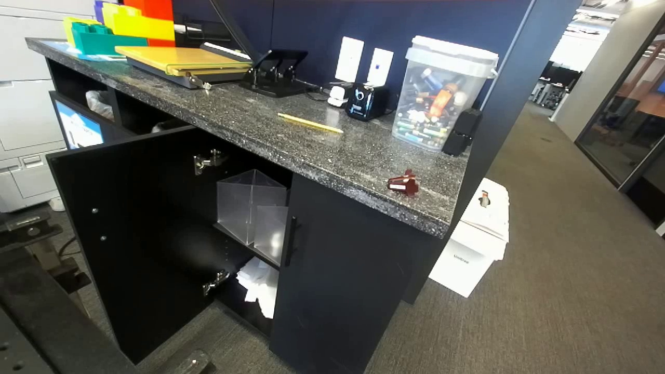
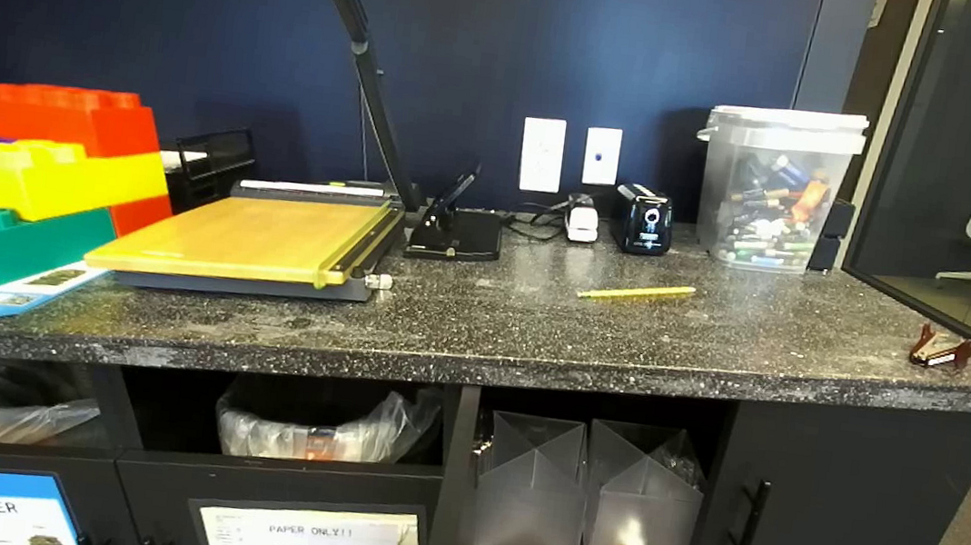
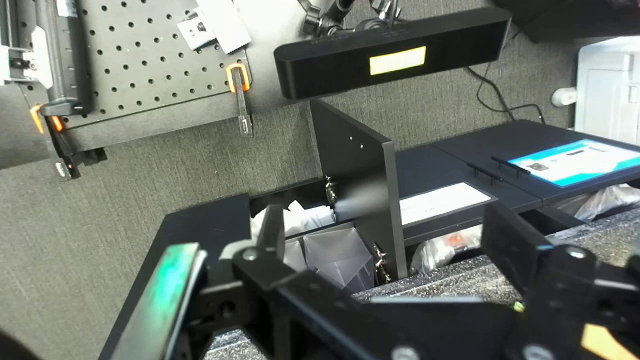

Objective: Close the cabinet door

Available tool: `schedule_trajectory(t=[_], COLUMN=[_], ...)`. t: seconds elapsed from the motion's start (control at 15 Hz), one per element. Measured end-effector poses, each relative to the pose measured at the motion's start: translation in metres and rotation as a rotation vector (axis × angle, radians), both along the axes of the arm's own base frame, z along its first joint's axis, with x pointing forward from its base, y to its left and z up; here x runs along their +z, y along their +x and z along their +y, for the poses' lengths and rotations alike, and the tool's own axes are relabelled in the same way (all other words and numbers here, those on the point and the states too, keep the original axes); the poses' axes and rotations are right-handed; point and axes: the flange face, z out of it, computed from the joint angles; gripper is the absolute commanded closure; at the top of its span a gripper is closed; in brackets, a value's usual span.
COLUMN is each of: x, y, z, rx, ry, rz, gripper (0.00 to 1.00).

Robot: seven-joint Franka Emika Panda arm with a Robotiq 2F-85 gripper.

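The cabinet door (image 1: 140,244) is a tall black panel standing wide open, swung out from the cabinet. Its inner face and two metal hinges show in an exterior view. In the wrist view the open door (image 3: 357,175) shows its inner face and its narrow edge; its bar handle is hidden. My gripper (image 3: 383,215) is open and empty, its two black fingers wide apart. The door appears between the fingers in the picture but lies beyond them, with no contact seen. The gripper is out of view in both exterior views.
The shut neighbouring door (image 1: 337,275) has a bar handle. Clear plastic holders (image 1: 252,208) and white papers (image 1: 260,283) are inside the cabinet. The speckled counter (image 2: 479,327) carries a paper cutter (image 2: 243,236), a marker tub (image 2: 778,196) and a staple remover (image 2: 940,347). A black camera bar (image 3: 325,70) stands beyond the door.
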Motion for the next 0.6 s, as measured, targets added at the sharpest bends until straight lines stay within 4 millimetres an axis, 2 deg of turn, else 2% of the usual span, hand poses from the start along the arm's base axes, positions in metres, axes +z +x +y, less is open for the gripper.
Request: schedule_trajectory(t=[0.2, 0.6], x=[-0.036, -0.136], y=[0.031, 0.098], z=[0.035, 0.106], rx=[-0.014, -0.09], ry=[-0.009, 0.063], rz=[-0.025, -0.006], gripper=[0.0, 0.0])
